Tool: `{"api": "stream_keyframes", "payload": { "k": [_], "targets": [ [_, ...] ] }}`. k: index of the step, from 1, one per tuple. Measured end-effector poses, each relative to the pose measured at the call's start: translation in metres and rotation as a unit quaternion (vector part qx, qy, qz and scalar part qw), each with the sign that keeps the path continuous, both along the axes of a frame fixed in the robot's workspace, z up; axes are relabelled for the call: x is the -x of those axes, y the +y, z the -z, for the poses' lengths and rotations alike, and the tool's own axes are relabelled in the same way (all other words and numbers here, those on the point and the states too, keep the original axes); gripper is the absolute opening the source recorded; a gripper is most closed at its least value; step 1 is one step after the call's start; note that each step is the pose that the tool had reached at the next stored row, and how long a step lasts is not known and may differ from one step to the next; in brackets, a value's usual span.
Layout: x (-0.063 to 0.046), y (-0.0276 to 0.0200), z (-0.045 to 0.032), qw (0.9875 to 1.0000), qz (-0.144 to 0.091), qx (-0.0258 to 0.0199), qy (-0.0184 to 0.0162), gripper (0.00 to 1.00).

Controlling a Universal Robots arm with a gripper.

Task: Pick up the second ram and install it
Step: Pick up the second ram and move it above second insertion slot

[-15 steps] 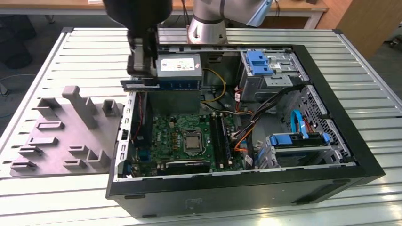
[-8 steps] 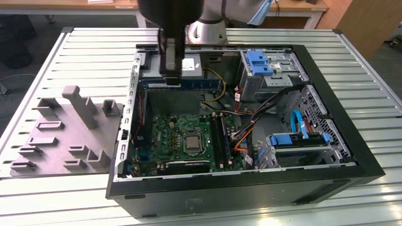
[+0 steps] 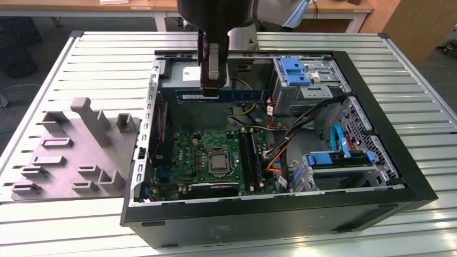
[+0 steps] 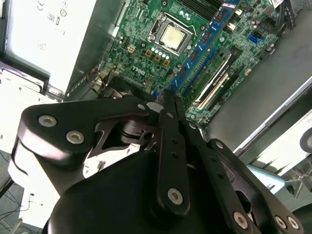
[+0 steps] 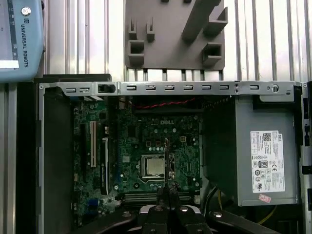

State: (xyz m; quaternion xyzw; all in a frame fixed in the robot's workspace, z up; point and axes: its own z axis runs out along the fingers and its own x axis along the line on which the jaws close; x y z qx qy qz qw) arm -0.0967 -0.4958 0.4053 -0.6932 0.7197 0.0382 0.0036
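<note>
Slatted metal table (image 3: 85, 53) under everything, and lying open on it is a black computer case (image 3: 286, 214) with its insides facing up. Off to the exterior view's left sits a grey moulded fixture tray (image 3: 71, 155), just beside the case wall.

Now the arm: it comes down from above, and the gripper (image 3: 212, 91) hangs over the far end of the case. Its jaws are closed on the second ram (image 3: 243, 95), clamped near the middle of the blue stick. The stick hangs level, long edge horizontal, up in the air near the power supply (image 3: 185, 75) and well above the green motherboard (image 3: 192, 155). It touches nothing but the fingers.

In the second wrist view the black linkages meet at the gripper (image 4: 165, 105), and the second ram (image 4: 204, 41) runs out from between the jaws, its row of small dark chips showing. Beneath it lie the motherboard (image 4: 146, 29) and the square processor (image 4: 171, 36), with the pale power supply (image 4: 48, 29) alongside.

Looking straight down in the first wrist view, the second ram (image 5: 166, 156) shows edge-on as a thin line rising from the gripper (image 5: 168, 187), crossing just beside the processor (image 5: 153, 166). The long black memory slots (image 3: 248, 155) lie beside the processor (image 3: 216, 162), and the stick is clear of them. A blue drive caddy (image 3: 295, 72) sits in the far corner, on the exterior view's right.
</note>
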Motion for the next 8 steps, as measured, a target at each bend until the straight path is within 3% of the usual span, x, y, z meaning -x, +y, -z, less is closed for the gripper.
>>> {"api": "stream_keyframes", "payload": {
  "k": [3, 8],
  "targets": [
    [0.000, 0.0001, 0.0012, 1.0000, 0.000, -0.0002, -0.0001, 0.12],
    [-0.001, 0.0001, 0.0101, 1.0000, 0.000, -0.0002, 0.0000, 0.12]
  ]
}}
